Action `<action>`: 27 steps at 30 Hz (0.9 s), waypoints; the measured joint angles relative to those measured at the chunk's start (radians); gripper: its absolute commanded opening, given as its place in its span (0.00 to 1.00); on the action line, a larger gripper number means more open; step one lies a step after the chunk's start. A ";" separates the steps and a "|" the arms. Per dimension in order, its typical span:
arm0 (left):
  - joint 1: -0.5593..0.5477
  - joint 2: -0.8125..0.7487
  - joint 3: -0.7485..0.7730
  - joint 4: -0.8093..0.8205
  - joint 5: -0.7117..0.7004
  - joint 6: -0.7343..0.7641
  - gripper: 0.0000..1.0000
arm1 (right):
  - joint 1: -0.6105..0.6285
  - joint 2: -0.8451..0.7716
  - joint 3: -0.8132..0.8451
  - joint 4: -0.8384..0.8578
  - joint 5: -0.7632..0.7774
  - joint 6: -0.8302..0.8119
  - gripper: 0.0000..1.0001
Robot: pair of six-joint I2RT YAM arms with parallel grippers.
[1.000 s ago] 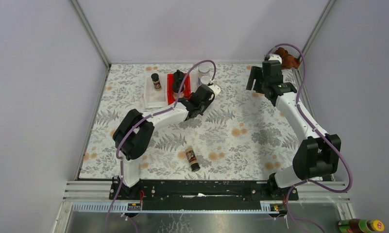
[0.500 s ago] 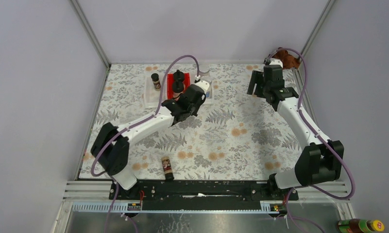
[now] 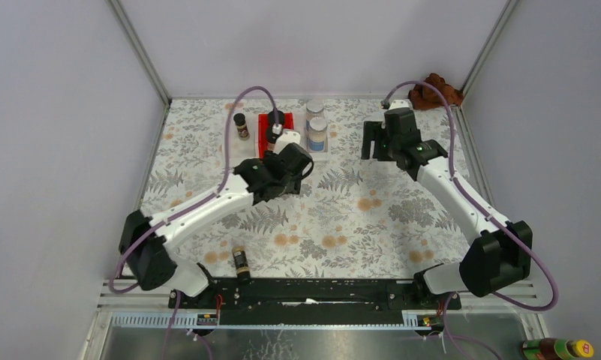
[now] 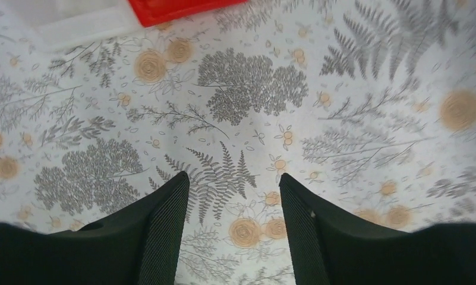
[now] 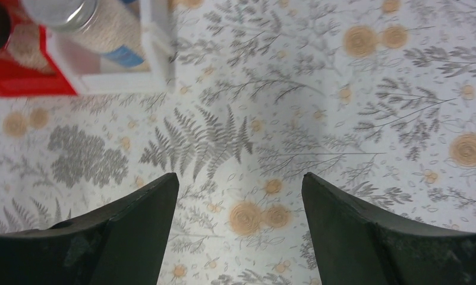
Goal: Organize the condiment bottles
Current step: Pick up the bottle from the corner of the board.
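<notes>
- The left fingers (image 4: pixel 175 199), black with ribbed inner pads, stand apart with nothing between them above the fern-printed worktop (image 3: pixel 402 217)
- The right fingers (image 5: pixel 155 205), smooth black wedges, are likewise spread and empty
- At 12 o'clock a white tray (image 5: pixel 158 41) holds two silver-lidded jars (image 3: pixel 317 133) with blue labels
- At its 9 o'clock a glossy red tray (image 3: pixel 262 139) holds a domed-cap jar (image 3: pixel 275 120)
- At 11 o'clock a slim brown bottle (image 3: pixel 241 126) stands upright
- A fallen brown bottle (image 3: pixel 241 262) lies at 7 o'clock by the near edge
</notes>
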 measured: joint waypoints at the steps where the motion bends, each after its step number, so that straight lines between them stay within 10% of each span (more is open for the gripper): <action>1: 0.000 -0.025 0.000 -0.011 -0.010 -0.021 0.67 | 0.023 -0.003 -0.004 -0.007 -0.001 -0.001 0.84; 27: -0.018 -0.494 -0.063 0.353 -0.121 0.129 0.77 | 0.653 0.131 0.050 -0.094 -0.030 -0.006 0.87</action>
